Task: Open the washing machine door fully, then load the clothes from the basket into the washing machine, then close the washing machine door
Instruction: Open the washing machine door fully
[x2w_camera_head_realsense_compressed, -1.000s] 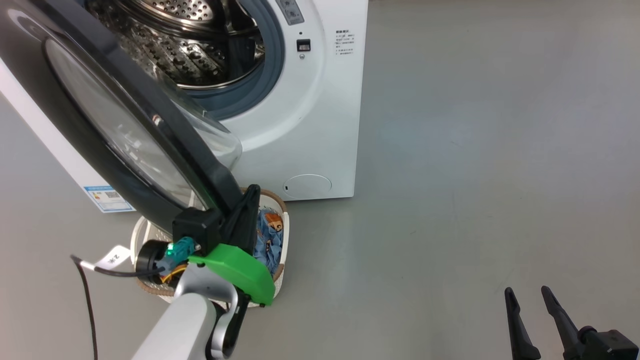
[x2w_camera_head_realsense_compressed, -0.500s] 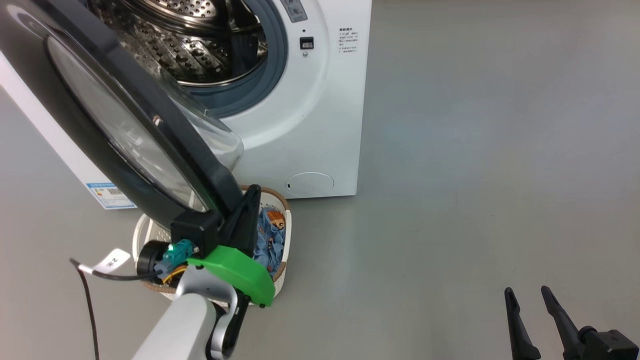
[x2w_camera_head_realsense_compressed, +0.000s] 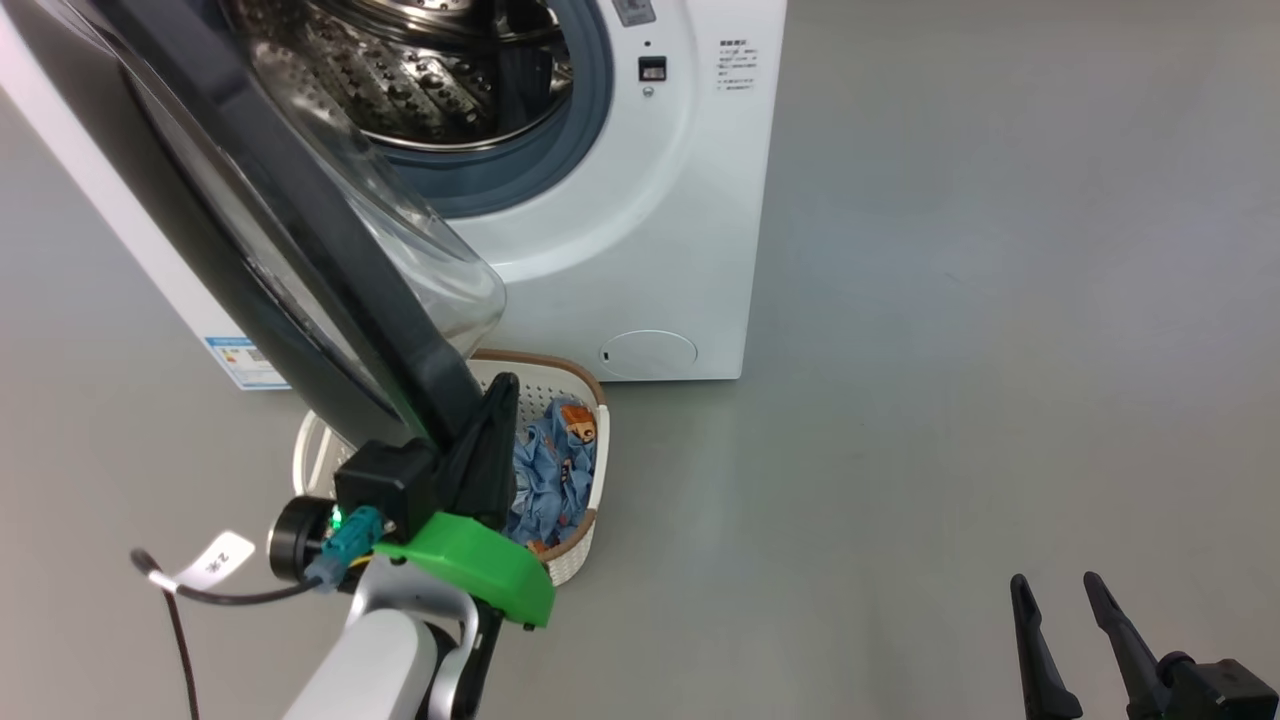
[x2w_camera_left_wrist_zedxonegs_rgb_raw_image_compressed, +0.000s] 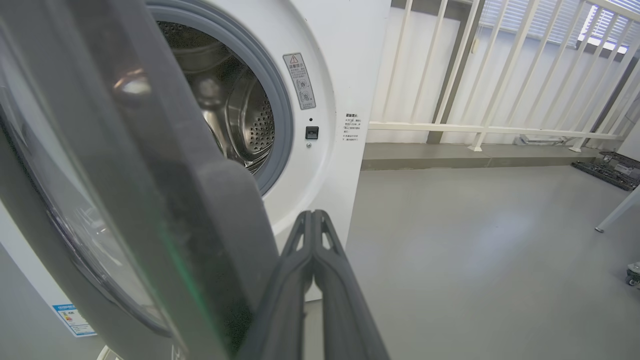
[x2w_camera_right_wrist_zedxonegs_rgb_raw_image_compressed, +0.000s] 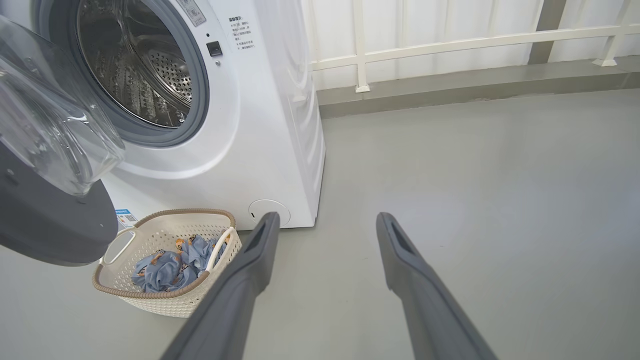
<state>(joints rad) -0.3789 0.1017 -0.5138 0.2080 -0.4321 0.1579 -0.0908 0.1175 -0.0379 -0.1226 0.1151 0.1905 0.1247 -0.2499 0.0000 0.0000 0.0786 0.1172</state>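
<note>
The white washing machine (x2w_camera_head_realsense_compressed: 640, 230) stands with its steel drum (x2w_camera_head_realsense_compressed: 420, 70) exposed. Its door (x2w_camera_head_realsense_compressed: 300, 240), a black ring around a bulging glass bowl (x2w_camera_head_realsense_compressed: 430, 270), is swung out toward me. My left gripper (x2w_camera_head_realsense_compressed: 505, 385) is shut, holding nothing, its fingers lying against the door's free edge on the drum side. In the left wrist view the left gripper (x2w_camera_left_wrist_zedxonegs_rgb_raw_image_compressed: 312, 215) sits beside the door (x2w_camera_left_wrist_zedxonegs_rgb_raw_image_compressed: 150, 200). The basket (x2w_camera_head_realsense_compressed: 560, 362) sits on the floor under the door, holding the blue printed clothes (x2w_camera_head_realsense_compressed: 555, 460). My right gripper (x2w_camera_head_realsense_compressed: 1055, 585) hangs open over bare floor, far right.
Grey floor (x2w_camera_head_realsense_compressed: 950, 350) stretches right of the machine. A white railing (x2w_camera_right_wrist_zedxonegs_rgb_raw_image_compressed: 450, 42) and a low kerb run behind it. A white leg (x2w_camera_left_wrist_zedxonegs_rgb_raw_image_compressed: 617, 212) and a caster (x2w_camera_left_wrist_zedxonegs_rgb_raw_image_compressed: 634, 275) stand at the far right. A tagged black cable (x2w_camera_head_realsense_compressed: 180, 590) hangs off my left arm.
The head view has shifted, so the machine sits further right. The door looks swung a little wider, with the shut left gripper staying against its edge. The right gripper has kept its place in the head view.
</note>
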